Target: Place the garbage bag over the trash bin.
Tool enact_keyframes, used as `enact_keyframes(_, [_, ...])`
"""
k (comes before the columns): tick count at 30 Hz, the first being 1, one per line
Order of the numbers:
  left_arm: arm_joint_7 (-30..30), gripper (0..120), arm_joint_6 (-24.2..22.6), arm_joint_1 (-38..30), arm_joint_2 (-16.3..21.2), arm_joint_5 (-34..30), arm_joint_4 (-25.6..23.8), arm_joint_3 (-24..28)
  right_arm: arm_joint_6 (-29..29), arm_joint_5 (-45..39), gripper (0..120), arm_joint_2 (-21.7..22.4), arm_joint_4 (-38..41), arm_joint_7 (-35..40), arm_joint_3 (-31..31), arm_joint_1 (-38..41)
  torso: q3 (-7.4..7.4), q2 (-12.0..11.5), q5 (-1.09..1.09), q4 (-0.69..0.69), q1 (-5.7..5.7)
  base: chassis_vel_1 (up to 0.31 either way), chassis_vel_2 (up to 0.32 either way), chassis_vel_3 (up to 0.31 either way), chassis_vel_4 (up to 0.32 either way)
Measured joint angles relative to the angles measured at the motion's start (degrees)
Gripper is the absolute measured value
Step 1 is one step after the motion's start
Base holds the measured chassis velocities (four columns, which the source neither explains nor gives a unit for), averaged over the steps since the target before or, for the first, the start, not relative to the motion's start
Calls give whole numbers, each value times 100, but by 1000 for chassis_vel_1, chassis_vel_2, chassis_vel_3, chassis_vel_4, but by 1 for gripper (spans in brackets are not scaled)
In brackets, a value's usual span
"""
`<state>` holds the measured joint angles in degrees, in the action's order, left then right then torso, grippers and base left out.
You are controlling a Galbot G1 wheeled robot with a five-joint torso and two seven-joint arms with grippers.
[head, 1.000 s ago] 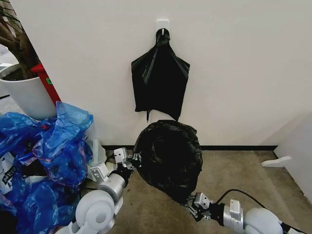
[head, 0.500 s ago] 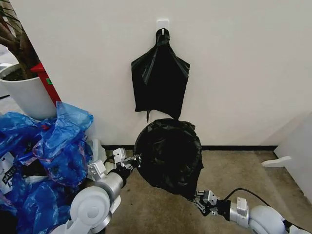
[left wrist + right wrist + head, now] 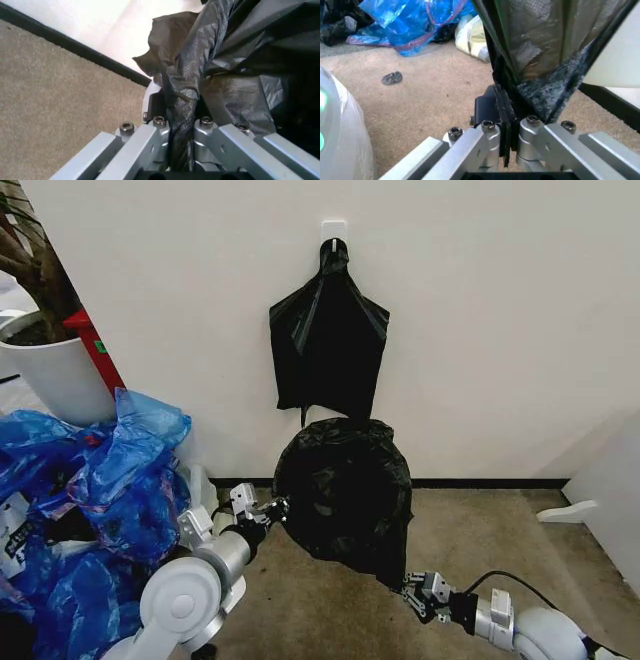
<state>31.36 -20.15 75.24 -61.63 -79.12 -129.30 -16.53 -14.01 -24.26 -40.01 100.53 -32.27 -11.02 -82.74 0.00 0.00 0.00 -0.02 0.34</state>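
Step in hand, as I judge it: the bag [image 3: 345,495] is being stretched open and drawn down over the bin [image 3: 152,93], both arms holding its edge. Bag sits between the two pincers, up against the wall; mostly covers the bin, of which just a sliver of white wall peeks out beside the left pincer in the left wrist view. Not seated for sure: lower edge hangs loose near the right pincer.

Bag: thin glossy black film, heavily wrinkled, bulging round; looks grey and half see-through where pulled tight. Bin: smooth white plastic, curved.

Floor [image 3: 480,540]: short-pile tan carpet, black skirting behind.

Left pincer [image 3: 274,508]: clamped tight on a gathered fold of the bag's left edge; film bunched between the metal fingers [image 3: 150,140].

Right pincer [image 3: 420,592]: low, below the bag's bottom right corner, closed on a flat strip of film; fingers [image 3: 532,138] nearly meet over it.

Next move, my guess: open the right pincer and let go of the bag, keeping hold with the left. Film is thin, so it may slip or tear if yanked.

Blue bags [image 3: 95,500] piled beyond the left pincer, crinkly, translucent; not involved.
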Motion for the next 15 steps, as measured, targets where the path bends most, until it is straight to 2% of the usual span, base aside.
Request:
enact_keyframes(2, [-50, 2, 9, 1, 2, 116, 28, -9, -4, 36, 1, 4, 2, 69, 1, -24, -1, 0, -2, 2, 0, 0, 0, 0, 0])
enact_keyframes(3, [-96, 2, 24, 9, 16, 258, 77, 1, -17, 67, 7, 12, 16, 162, -1, -48, 1, 0, 2, -4, 0, 0, 0, 0, 0])
enact_keyframes(4, [-157, 2, 55, 19, 22, 419, 129, 32, -53, 80, 12, 22, 111, 228, -19, -66, 1, 0, 2, 3, 1, 0, 0, 0, 0])
enact_keyframes(10, [-123, 2, 122, 10, -57, 767, 317, 121, -90, 108, 32, 103, 424, 321, -33, -212, 1, 0, -1, 2, 1, 0, 0, 0, 0])
enact_keyframes(12, [-106, 2, 137, 5, -75, 1152, 412, 202, -132, 134, 40, 127, 570, 369, -83, -330, 1, 0, 1, 0, 1, 0, 0, 0, 0])
enact_keyframes(13, [-106, 2, 137, 5, -75, 1152, 412, 202, -132, 134, 40, 127, 570, 369, -83, -330, 1, 0, 1, 0, 1, 0, 0, 0, 0])
enact_keyframes(15, [-97, 2, 172, 9, -85, 1633, 540, 282, -187, 160, 48, 168, 781, 453, -179, -521, 1, 0, 0, 1, 1, 0, 0, 0, 0])
